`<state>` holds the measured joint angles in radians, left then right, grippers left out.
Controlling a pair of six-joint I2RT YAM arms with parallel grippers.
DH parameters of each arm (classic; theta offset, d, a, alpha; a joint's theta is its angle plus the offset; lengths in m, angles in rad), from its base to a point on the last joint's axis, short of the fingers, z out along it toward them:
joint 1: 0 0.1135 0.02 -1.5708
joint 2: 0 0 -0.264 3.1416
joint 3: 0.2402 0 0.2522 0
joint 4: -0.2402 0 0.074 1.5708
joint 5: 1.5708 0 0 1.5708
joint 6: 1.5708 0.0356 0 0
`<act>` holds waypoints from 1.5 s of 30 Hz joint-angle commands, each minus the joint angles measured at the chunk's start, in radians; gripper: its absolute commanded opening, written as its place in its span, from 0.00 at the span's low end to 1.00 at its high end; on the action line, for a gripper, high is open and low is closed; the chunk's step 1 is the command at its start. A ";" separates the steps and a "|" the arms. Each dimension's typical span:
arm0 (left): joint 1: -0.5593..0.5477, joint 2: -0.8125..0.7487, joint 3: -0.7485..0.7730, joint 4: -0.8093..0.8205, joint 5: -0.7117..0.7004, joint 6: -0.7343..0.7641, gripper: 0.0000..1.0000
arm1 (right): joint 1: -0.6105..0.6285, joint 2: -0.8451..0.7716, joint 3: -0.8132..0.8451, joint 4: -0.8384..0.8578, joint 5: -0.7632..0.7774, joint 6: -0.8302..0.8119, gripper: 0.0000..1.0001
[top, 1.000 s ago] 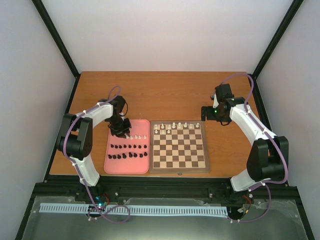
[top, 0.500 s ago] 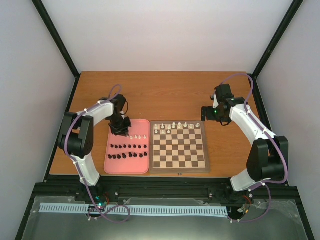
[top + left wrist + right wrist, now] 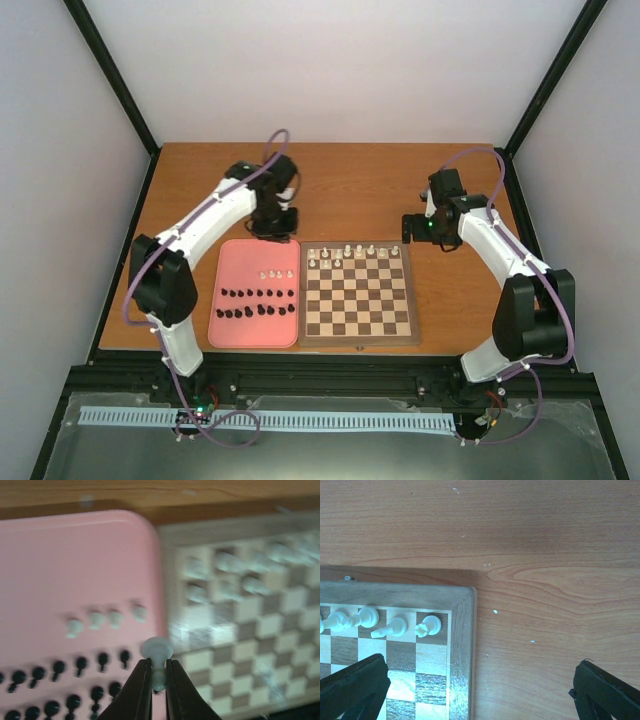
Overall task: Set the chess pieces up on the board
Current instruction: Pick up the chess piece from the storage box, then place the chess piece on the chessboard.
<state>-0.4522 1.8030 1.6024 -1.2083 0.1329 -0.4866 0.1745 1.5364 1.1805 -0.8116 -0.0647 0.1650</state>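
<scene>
My left gripper [image 3: 275, 228] hangs over the far right corner of the pink tray [image 3: 245, 256], shut on a white chess piece [image 3: 157, 652] that it holds in the air, base down. The board [image 3: 360, 341] lies to the right of the tray, with several white pieces [image 3: 349, 253] in its two far rows. More white pieces [image 3: 274, 273] and two rows of black pieces [image 3: 258, 303] stand on the tray. My right gripper [image 3: 412, 228] is open and empty beside the board's far right corner [image 3: 462, 630], where a white rook [image 3: 429, 626] stands.
In the left wrist view the tray [image 3: 75, 565] shows with the white pieces [image 3: 102, 620] and black pieces [image 3: 75, 667], and the board [image 3: 250, 630] is blurred to its right. Bare wooden table [image 3: 350, 190] lies behind both.
My left arm has risen from the tray's white row and swung to the far right with a white piece in its jaws. The right arm has not moved.
</scene>
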 commanded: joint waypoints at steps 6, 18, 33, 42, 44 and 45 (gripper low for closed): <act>-0.317 0.164 0.349 -0.200 -0.037 0.069 0.04 | 0.006 0.010 -0.003 0.013 0.003 0.002 1.00; -0.405 0.379 0.537 -0.205 -0.083 0.148 0.04 | 0.006 0.011 0.019 -0.001 0.022 -0.010 1.00; -0.410 0.523 0.592 -0.171 -0.074 0.178 0.07 | 0.005 0.027 0.022 -0.004 0.022 -0.019 1.00; -0.411 0.568 0.643 -0.156 -0.076 0.182 0.11 | 0.005 0.031 0.028 -0.005 0.027 -0.021 1.00; -0.411 0.573 0.645 -0.154 -0.075 0.183 0.12 | 0.005 0.033 0.028 -0.007 0.028 -0.022 1.00; -0.410 0.574 0.645 -0.155 -0.075 0.183 0.11 | 0.005 0.033 0.028 -0.007 0.028 -0.022 1.00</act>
<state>-0.8501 2.3520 2.2070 -1.3716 0.0563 -0.3237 0.1745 1.5585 1.1851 -0.8150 -0.0547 0.1535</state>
